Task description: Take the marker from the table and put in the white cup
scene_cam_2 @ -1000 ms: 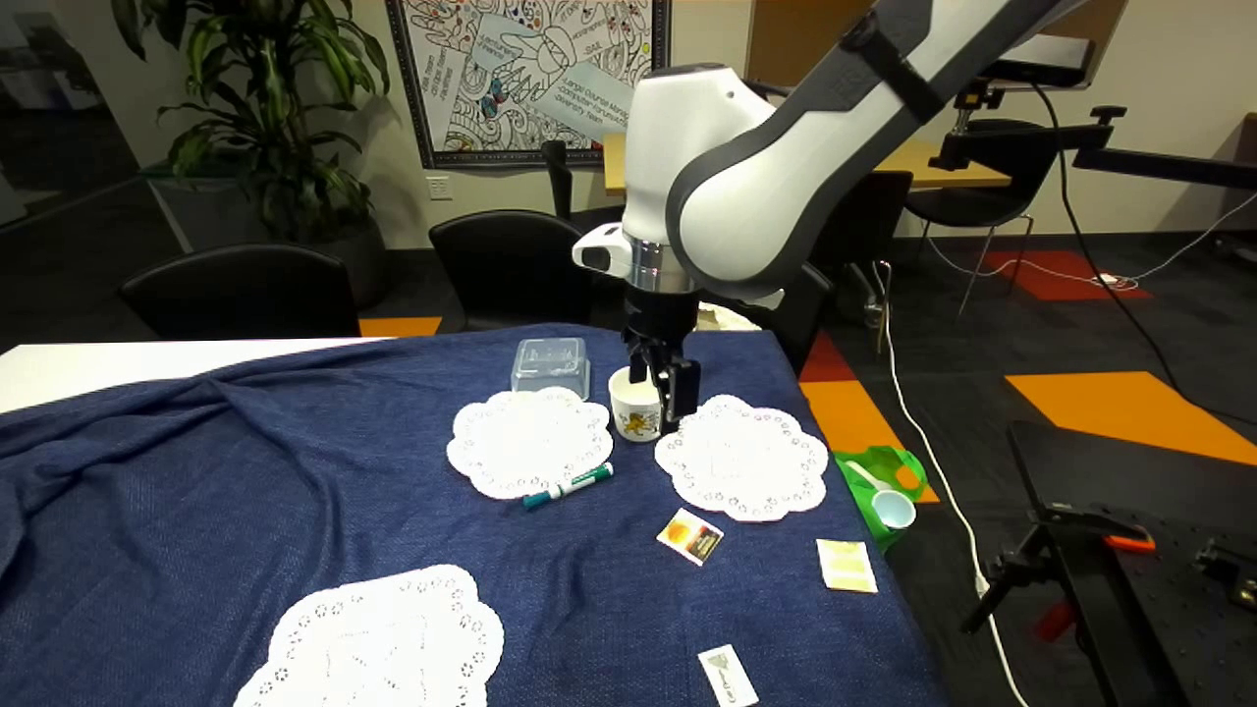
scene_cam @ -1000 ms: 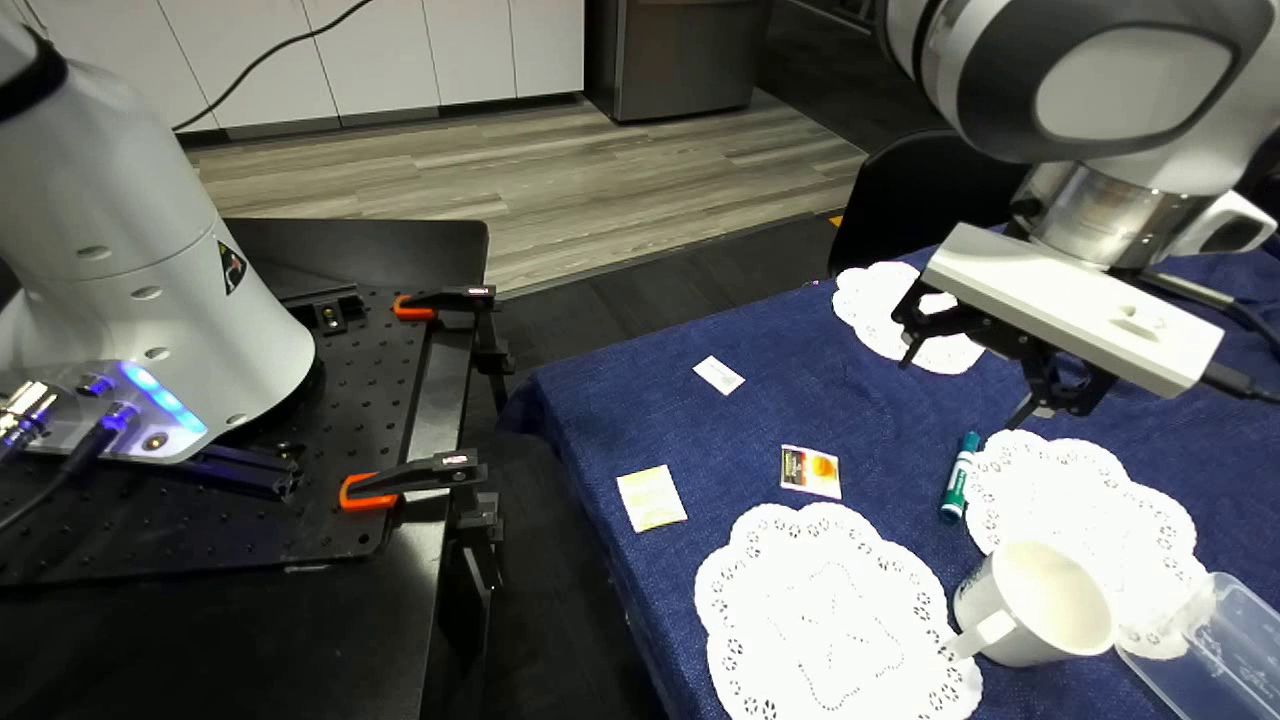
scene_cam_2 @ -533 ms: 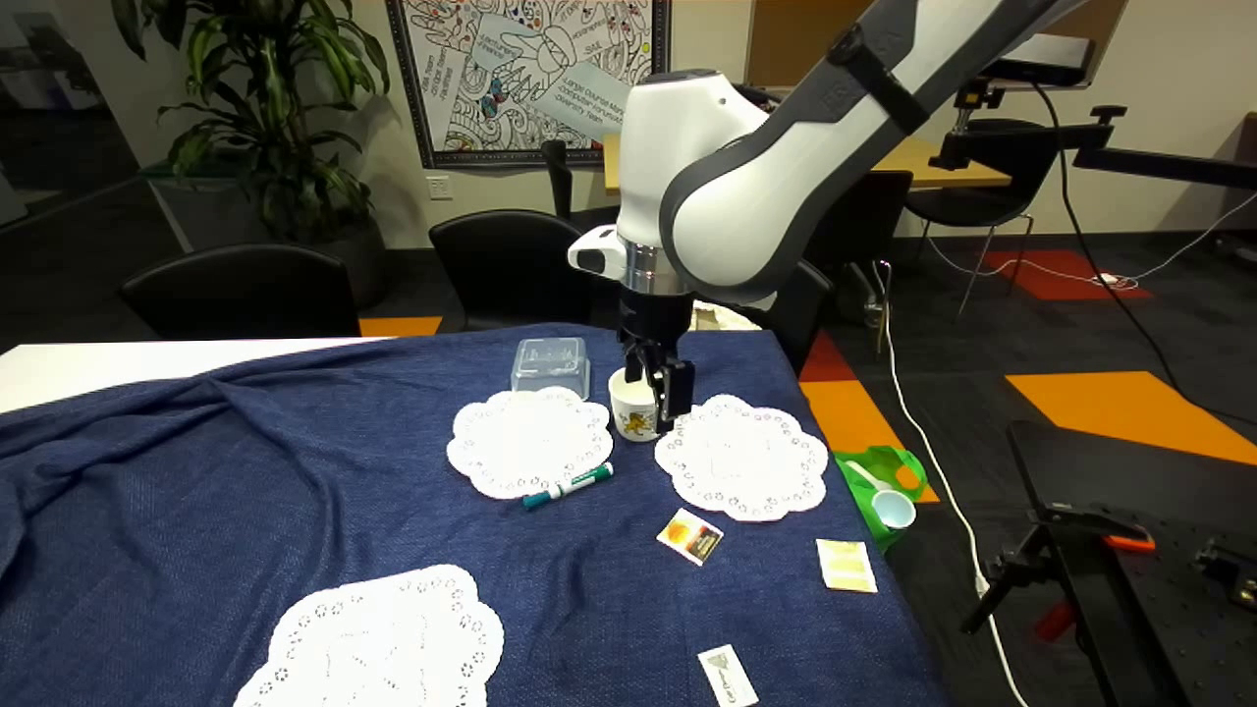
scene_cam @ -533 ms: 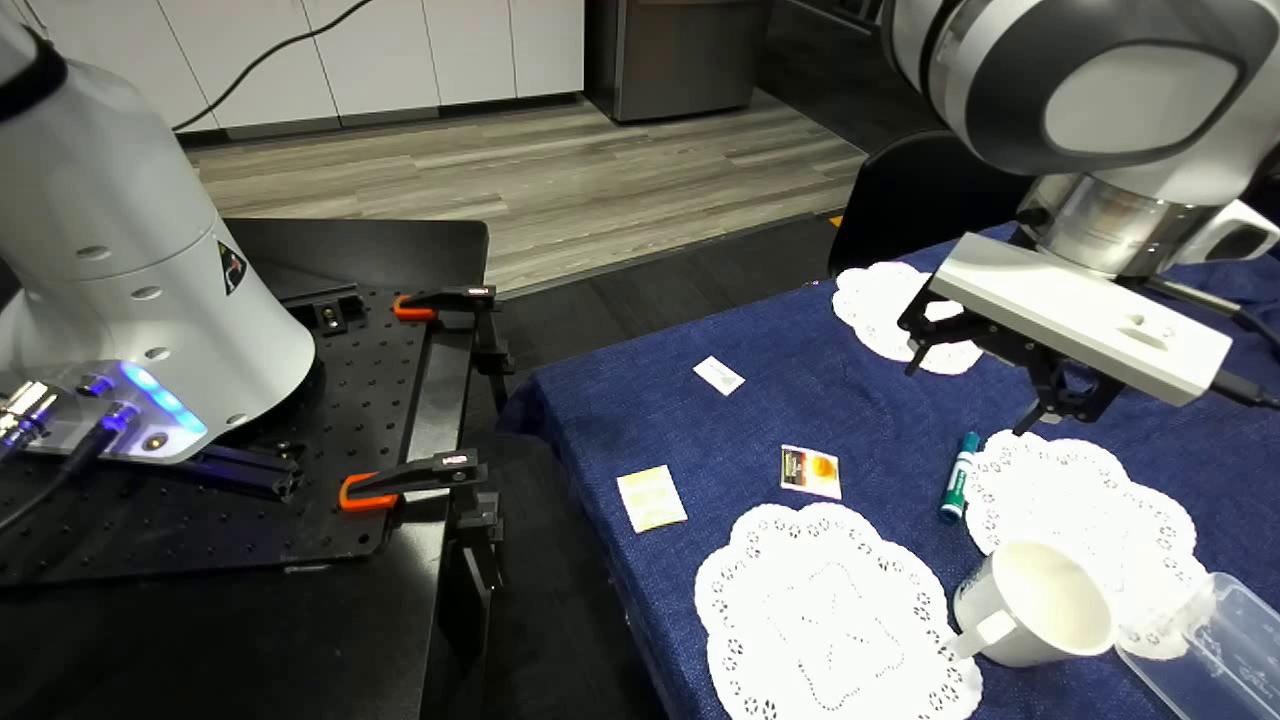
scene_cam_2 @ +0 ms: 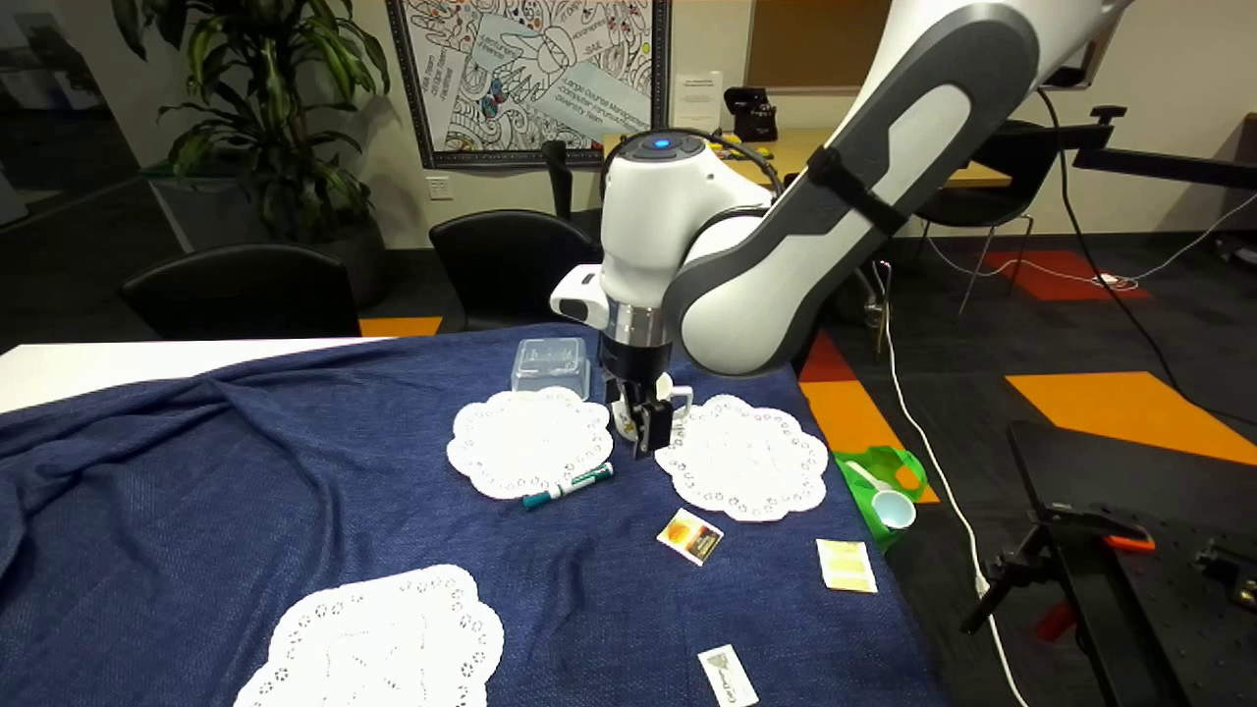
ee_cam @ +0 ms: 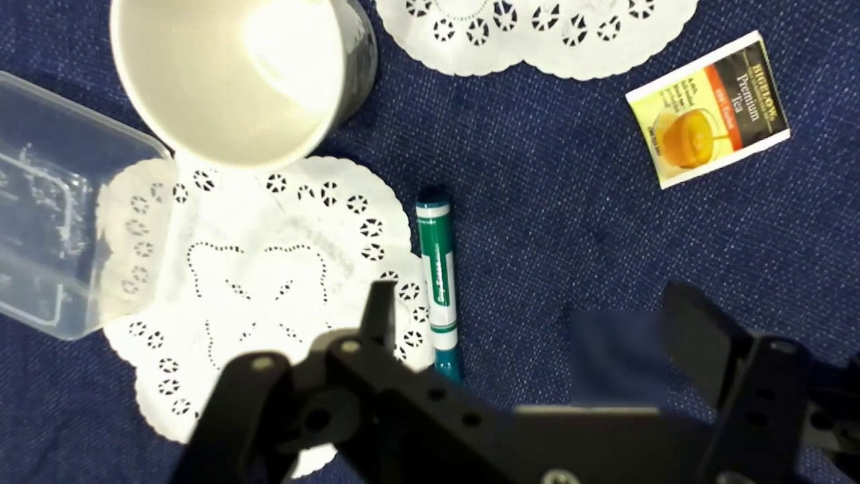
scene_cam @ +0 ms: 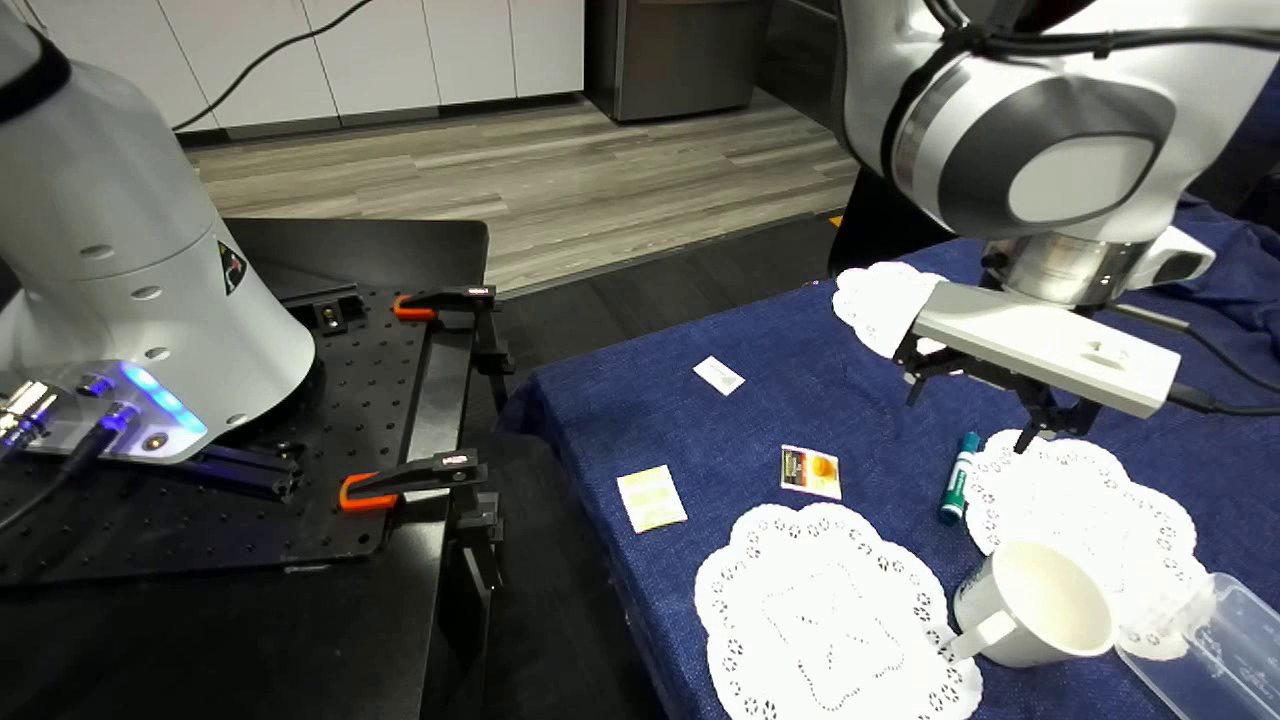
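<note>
The marker (scene_cam: 958, 478), with a green and white barrel and teal ends, lies on the navy-blue table (scene_cam: 640, 385) beside a doily; it also shows in an exterior view (scene_cam_2: 568, 486). The white cup (scene_cam: 1035, 610) stands upright near the marker; in an exterior view (scene_cam_2: 681, 395) the arm partly hides it. My gripper (scene_cam: 967, 418) is open and empty above the table. In the wrist view my gripper (ee_cam: 531, 296) has the marker (ee_cam: 438, 269) between its fingers in the picture, nearer the left finger. The cup's mouth (ee_cam: 228, 74) is at the top left there.
White lace doilies (scene_cam: 835, 620) lie near the cup and marker. A clear plastic container (scene_cam_2: 550, 367) stands by the cup. A tea packet (scene_cam: 811, 472), a yellow packet (scene_cam: 652, 498) and a small white packet (scene_cam: 718, 375) lie on the cloth. A black bench (scene_cam: 330, 560) stands beside the table.
My gripper, still open, has moved down towards the table. The marker and the cup have not moved.
</note>
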`<state>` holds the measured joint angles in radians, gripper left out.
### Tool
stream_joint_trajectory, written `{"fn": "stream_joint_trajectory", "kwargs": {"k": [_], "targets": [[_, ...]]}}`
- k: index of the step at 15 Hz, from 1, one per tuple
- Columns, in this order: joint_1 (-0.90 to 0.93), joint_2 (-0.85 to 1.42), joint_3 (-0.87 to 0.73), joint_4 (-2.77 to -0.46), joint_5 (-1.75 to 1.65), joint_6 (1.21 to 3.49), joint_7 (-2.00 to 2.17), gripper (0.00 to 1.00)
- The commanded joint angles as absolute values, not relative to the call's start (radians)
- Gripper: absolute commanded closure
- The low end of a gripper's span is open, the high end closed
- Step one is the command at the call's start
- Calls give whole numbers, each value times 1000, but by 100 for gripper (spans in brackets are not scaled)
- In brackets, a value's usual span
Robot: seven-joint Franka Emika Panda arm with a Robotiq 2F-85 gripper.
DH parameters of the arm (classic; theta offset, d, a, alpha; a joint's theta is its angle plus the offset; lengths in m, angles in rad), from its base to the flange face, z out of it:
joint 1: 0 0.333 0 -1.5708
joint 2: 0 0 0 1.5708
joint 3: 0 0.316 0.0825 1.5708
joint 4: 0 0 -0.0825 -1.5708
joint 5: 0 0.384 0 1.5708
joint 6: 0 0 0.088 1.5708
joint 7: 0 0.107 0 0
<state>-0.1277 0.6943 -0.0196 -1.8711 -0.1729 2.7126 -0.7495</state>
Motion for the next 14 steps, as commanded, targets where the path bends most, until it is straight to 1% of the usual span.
{"fn": "stream_joint_trajectory", "kwargs": {"k": [1, 11, 12, 14], "targets": [[-129, 797, -14, -1761, -206, 2706, -705, 0], [-138, 996, 6, -1506, -200, 2601, -728, 0], [-140, 1012, 9, -1486, -198, 2590, -730, 2], [-141, 1036, 13, -1450, -195, 2564, -734, 10]]}}
